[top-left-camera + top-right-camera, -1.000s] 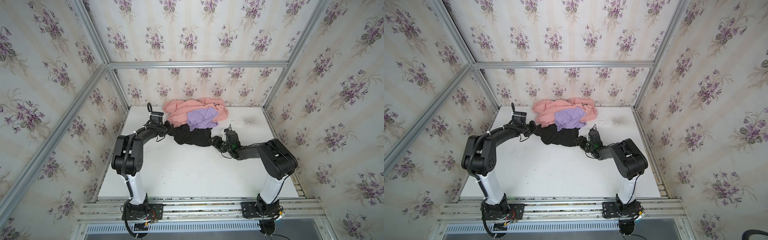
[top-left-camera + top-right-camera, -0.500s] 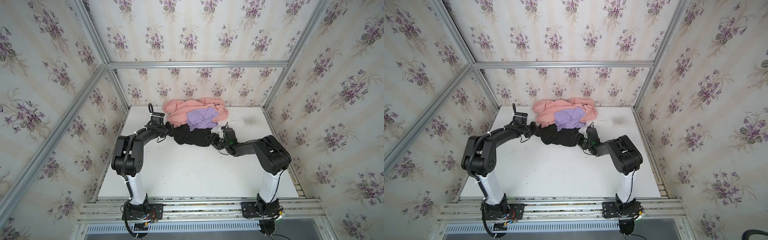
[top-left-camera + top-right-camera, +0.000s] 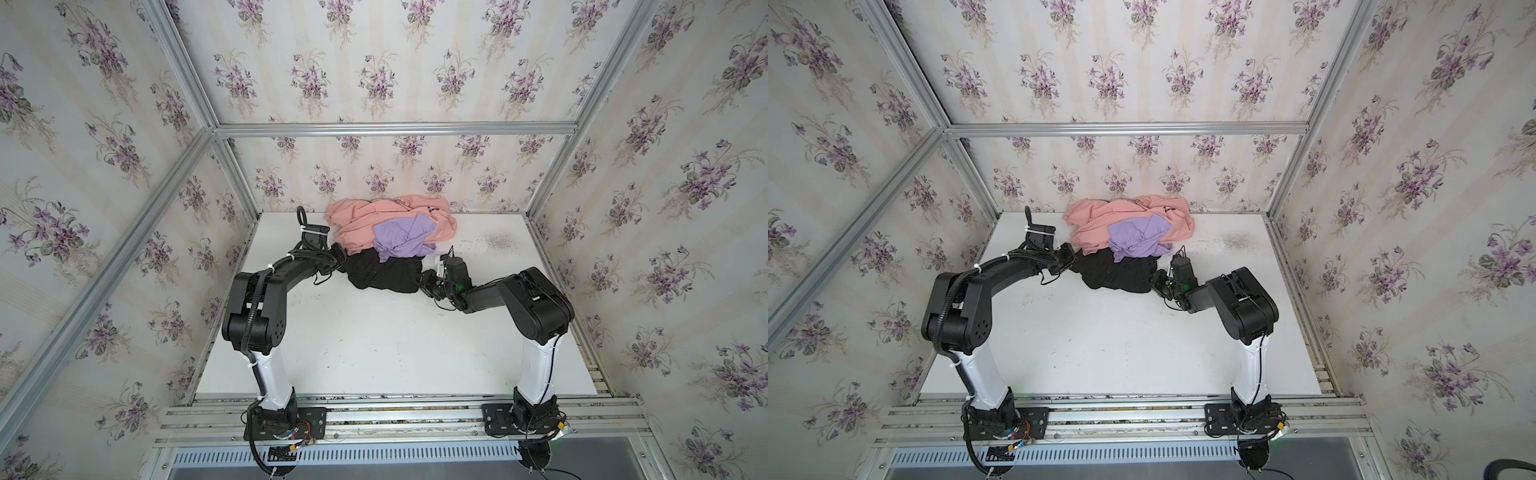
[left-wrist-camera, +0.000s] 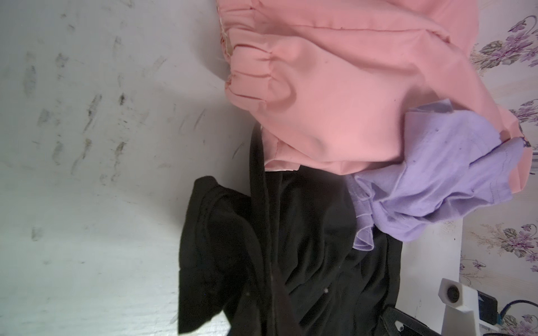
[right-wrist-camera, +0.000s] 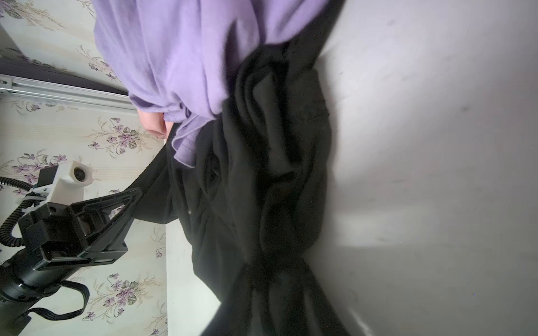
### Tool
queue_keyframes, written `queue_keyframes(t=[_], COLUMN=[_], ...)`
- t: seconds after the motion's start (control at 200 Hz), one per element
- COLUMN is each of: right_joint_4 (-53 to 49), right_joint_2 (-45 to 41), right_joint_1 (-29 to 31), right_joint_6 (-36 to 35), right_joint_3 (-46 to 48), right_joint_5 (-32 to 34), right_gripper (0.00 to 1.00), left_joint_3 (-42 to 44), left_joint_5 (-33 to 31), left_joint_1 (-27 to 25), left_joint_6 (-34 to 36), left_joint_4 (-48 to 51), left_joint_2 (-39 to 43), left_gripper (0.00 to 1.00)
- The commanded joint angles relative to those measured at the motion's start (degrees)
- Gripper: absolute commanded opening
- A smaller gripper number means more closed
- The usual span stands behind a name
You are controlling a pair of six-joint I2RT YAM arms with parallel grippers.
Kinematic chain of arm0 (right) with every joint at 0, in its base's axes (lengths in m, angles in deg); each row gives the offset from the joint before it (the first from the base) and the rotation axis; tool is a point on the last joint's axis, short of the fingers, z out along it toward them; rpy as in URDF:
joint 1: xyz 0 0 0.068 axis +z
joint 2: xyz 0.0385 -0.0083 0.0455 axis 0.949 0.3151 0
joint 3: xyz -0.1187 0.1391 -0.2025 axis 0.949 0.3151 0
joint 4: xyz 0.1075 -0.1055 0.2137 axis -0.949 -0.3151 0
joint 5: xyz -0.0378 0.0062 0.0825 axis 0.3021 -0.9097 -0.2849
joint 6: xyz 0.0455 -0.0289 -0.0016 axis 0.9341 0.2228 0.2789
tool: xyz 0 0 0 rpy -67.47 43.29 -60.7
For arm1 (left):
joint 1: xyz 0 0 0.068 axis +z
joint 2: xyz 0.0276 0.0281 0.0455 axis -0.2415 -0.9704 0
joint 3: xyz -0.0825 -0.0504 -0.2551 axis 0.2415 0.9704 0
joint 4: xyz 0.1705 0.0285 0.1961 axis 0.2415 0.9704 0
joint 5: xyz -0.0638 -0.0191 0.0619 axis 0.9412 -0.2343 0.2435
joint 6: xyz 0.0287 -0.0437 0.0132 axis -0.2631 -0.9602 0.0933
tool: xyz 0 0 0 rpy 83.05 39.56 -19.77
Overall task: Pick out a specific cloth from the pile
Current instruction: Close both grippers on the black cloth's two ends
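Nearest, both arms rise from a metal rail point(image 3: 395, 411) point(image 3: 1121, 411) at the near edge of the scuffed white table point(image 3: 374, 340) point(image 3: 1100, 340) and bend inward towards its far half.

Between the two wrists lies the cloth point(image 3: 384, 272) point(image 3: 1121, 272), a crumpled black heap about midway across the table. It forms the near side of the pile point(image 3: 390, 245) point(image 3: 1125, 245).

The right gripper point(image 3: 426, 279) point(image 3: 1156, 279) sits low on the table against the cloth's right, near end. In the right wrist view the black fabric point(image 5: 262, 189) gathers into a narrow bunch close to the camera. The fingers themselves are hidden, so I cannot tell whether this gripper is apart or clamped.

Slightly farther back, the left gripper point(image 3: 337, 254) point(image 3: 1068, 257) point(image 5: 135, 193) meets the cloth's left end. Its fingers are pressed together, and the black edge is drawn up to their tips, pinched there. In the left wrist view a thin black strap point(image 4: 257, 180) runs across the cloth point(image 4: 305, 247) and slips under the pink hem.

Behind that, the lilac garment point(image 3: 401, 239) point(image 3: 1136, 239) point(image 4: 436, 174) point(image 5: 189, 58) drapes over the cloth's far edge, partly covering it.

Farthest, the pink sweatshirt point(image 3: 365, 226) point(image 3: 1100, 226) point(image 4: 349, 87) lies bunched beneath the lilac one, close to the flowered back wall point(image 3: 374, 174) point(image 3: 1121, 174).
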Motion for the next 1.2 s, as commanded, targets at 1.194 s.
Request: queue_keyframes(t=[1.194], right_joint_4=[-2.35], right_joint_2=[-8.02], right_joint_1=[-0.25], right_joint_6=[-0.77], right_joint_3=[-1.43], right_joint_5=[-0.24], right_gripper=[0.05], left_joint_3=[0.45], left_joint_5=[1.56], left_joint_1=[-0.94], left_joint_6=[-1.22], left_joint_4=[-0.99], left_joint_2=[4.66], left_gripper=[0.01])
